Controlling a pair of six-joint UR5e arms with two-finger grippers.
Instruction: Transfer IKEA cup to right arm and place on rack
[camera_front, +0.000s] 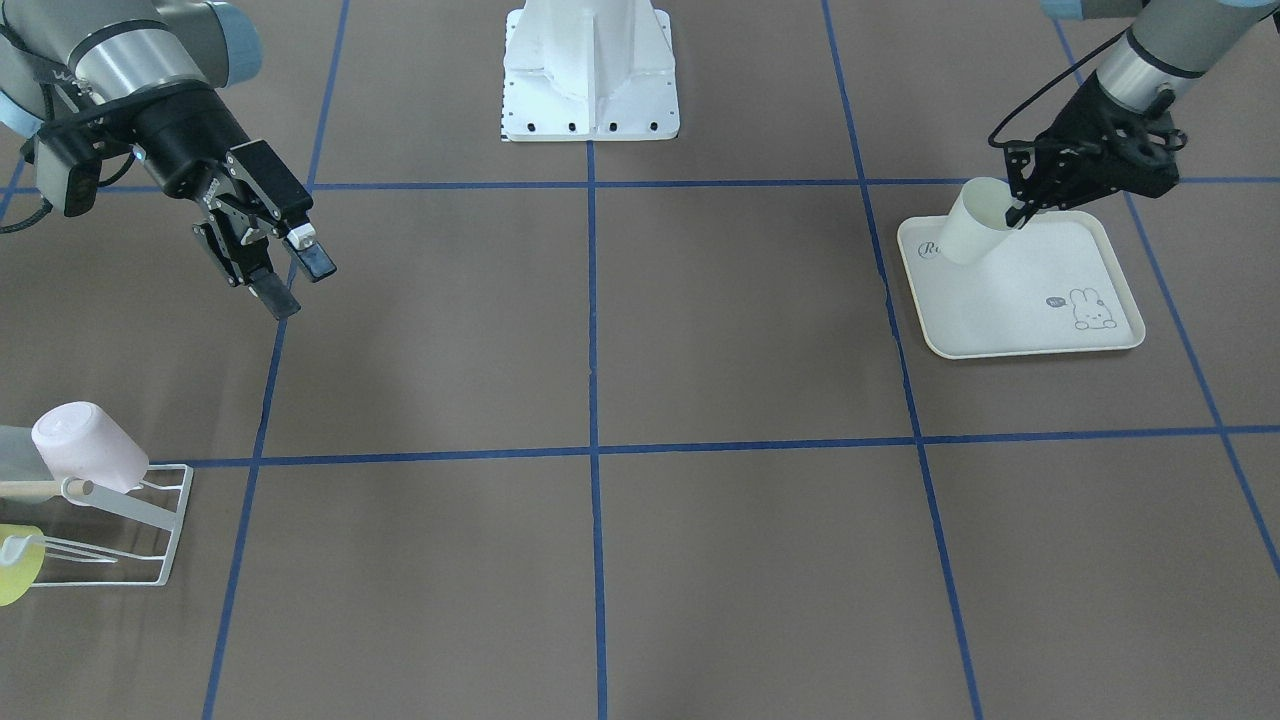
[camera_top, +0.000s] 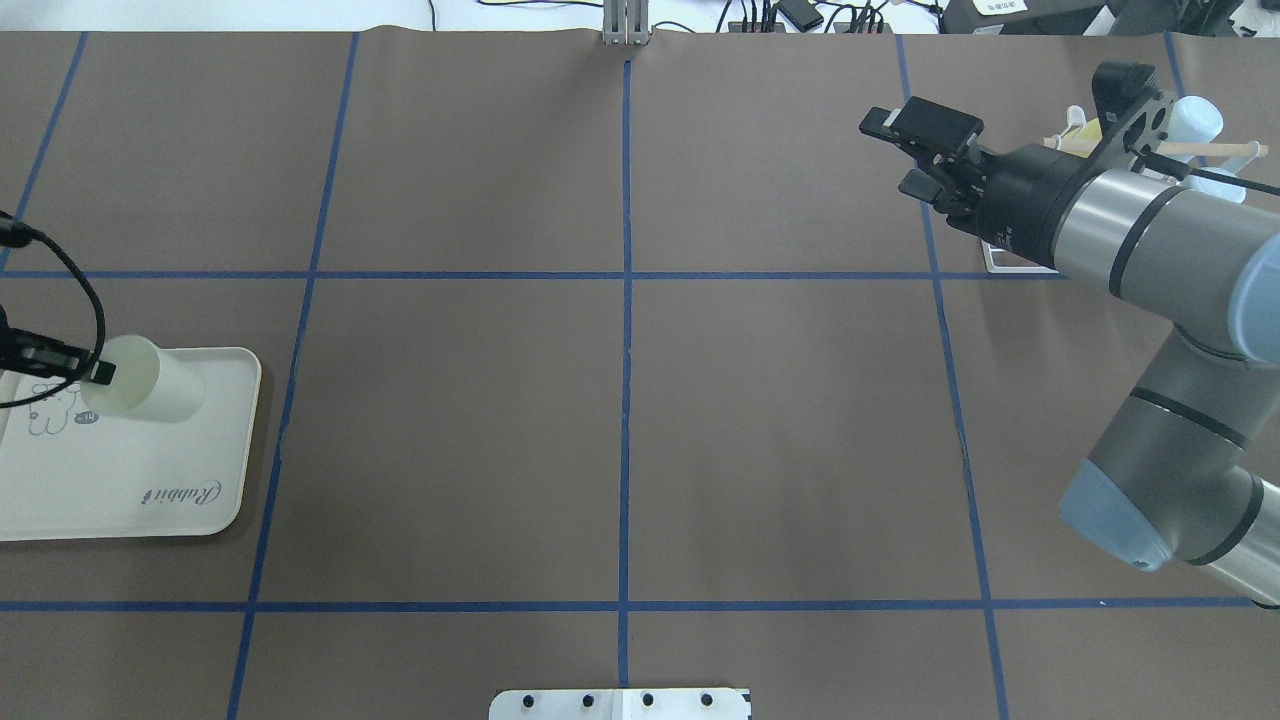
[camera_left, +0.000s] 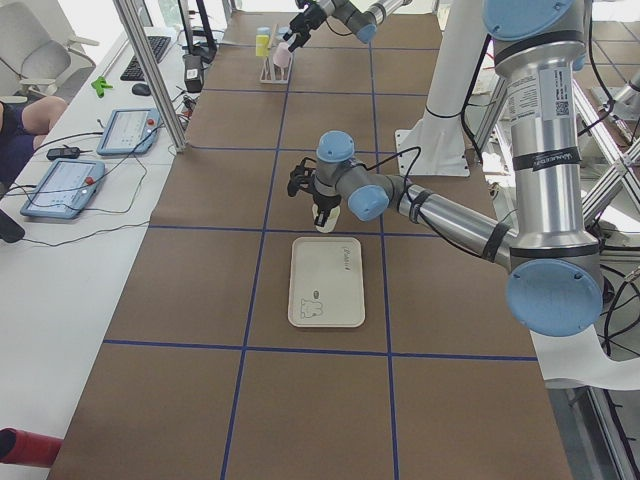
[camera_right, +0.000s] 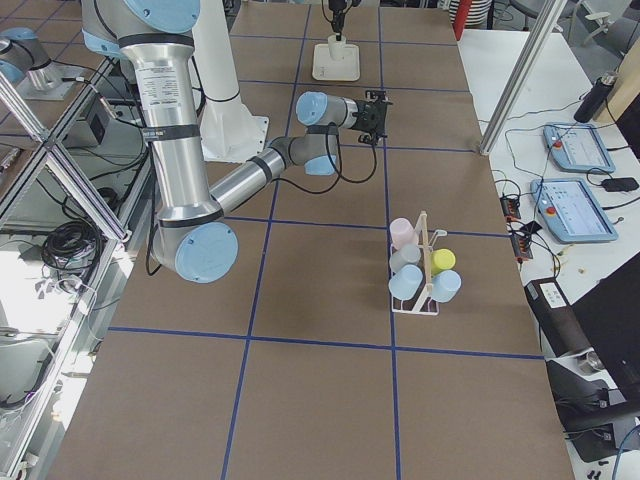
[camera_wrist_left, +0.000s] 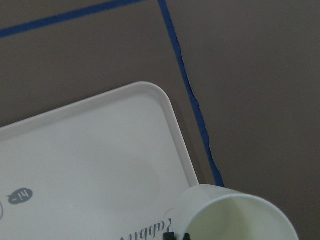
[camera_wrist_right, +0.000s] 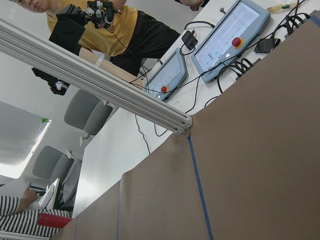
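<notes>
Table (camera_front: 700, 340) holds a cream tray (camera_front: 1040, 310) by the left arm and a wire rack (camera_front: 165, 530) far across. White cup (camera_front: 972, 225) tilts over the tray's corner, left gripper (camera_front: 1018, 212) clamped on its rim, one finger inside. Right gripper (camera_front: 292, 275) hangs empty, fingers apart.

1 cream cup (camera_front: 972, 236) plus 5 coloured cups (camera_right: 403, 233) on 1 rack (camera_right: 416, 310), 6 in all; 1 tray (camera_front: 1040, 335), 2 robot arms (camera_front: 150, 60), 2 control tablets (camera_right: 575, 147).

Upper right, your left gripper (camera_front: 1020, 208) pinches the cup (camera_front: 972, 228) rim; upper left, your right gripper (camera_front: 300, 282) hangs, jaws spread.
</notes>
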